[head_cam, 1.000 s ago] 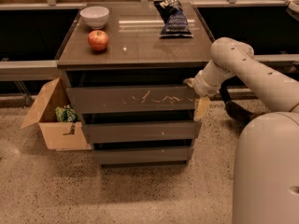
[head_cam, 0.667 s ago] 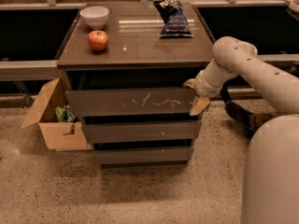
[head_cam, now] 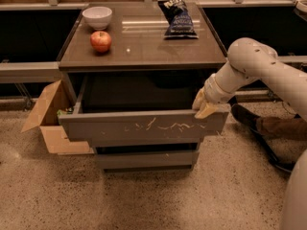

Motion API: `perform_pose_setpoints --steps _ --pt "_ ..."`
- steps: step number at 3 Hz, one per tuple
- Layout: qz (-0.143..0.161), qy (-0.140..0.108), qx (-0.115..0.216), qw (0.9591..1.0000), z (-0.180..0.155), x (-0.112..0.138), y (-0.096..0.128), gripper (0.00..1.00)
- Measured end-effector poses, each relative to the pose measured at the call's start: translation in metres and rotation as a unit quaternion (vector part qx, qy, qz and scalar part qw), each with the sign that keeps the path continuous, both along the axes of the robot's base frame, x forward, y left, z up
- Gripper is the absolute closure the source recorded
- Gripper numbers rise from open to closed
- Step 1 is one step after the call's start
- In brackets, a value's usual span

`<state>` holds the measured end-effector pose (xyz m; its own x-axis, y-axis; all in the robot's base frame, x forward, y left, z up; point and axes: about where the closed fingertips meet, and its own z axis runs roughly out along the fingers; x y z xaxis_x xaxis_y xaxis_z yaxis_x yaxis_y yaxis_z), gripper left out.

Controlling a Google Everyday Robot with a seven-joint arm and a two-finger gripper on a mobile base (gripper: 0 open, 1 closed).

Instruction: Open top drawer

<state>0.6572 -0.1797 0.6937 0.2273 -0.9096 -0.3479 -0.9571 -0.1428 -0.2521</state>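
While the tan cardboard box (head_cam: 48,114) sits on the floor just left of the wide grey-brown top drawer (head_cam: 144,126) with its white squiggly scratches, that drawer stands well out of the brown cabinet (head_cam: 144,49), so I'd say the pull's nearly done. Up behind the drawer's left end are a round white bowl (head_cam: 97,17) and a red apple (head_cam: 100,41). Behind its right half lies a dark blue crinkly snack bag (head_cam: 176,18), lettering unreadable. The pale gripper (head_cam: 205,107) is at the drawer's top right corner, and the claw's pinching the rim. Next is probably a short straight tug, then release.

The top drawer (head_cam: 144,126) has slid well out; the claw (head_cam: 204,107) came forward, seemingly on its right rim.
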Motion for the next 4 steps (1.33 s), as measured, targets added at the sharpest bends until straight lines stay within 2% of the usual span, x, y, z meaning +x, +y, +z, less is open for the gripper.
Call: perform_pose_setpoints --steps 1,2,4 --pt "0.006 0.001 0.012 0.9999 0.0046 -0.0208 0.0066 1.00" --pt "0.007 0.003 0.011 0.9999 0.0033 -0.0224 0.0072 0.82" --pt "0.007 0.003 0.011 0.9999 0.0032 -0.0224 0.0072 0.35"
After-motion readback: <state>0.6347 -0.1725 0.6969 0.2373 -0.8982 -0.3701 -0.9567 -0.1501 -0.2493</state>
